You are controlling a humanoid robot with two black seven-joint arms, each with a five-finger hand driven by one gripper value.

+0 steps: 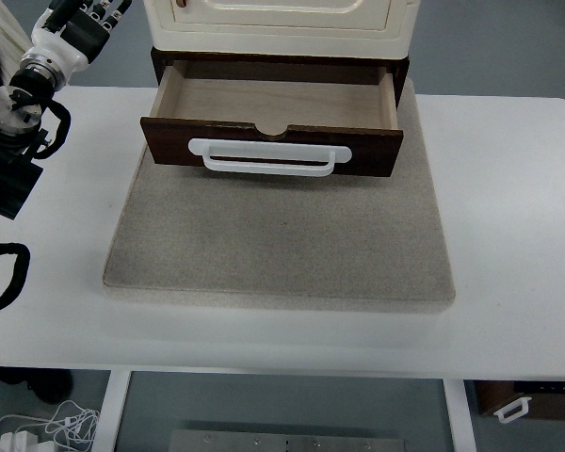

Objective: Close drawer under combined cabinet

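Bench: white, its near edge closest to the camera.
Left robot hand: raised at the bench's far-left corner, apart from everything; finger state cannot be told.
Drawer: pulled out, empty, under the cabinet at the far edge.
Handle: white, facing forward, likely the push surface.
Mat: grey, steadying the cabinet.

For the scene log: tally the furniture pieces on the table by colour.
Dark brown wooden drawer, pulled open: 1
Cream cabinet above it: 1
White loop handle on the drawer front: 1
Grey felt mat underneath: 1
Total: 4
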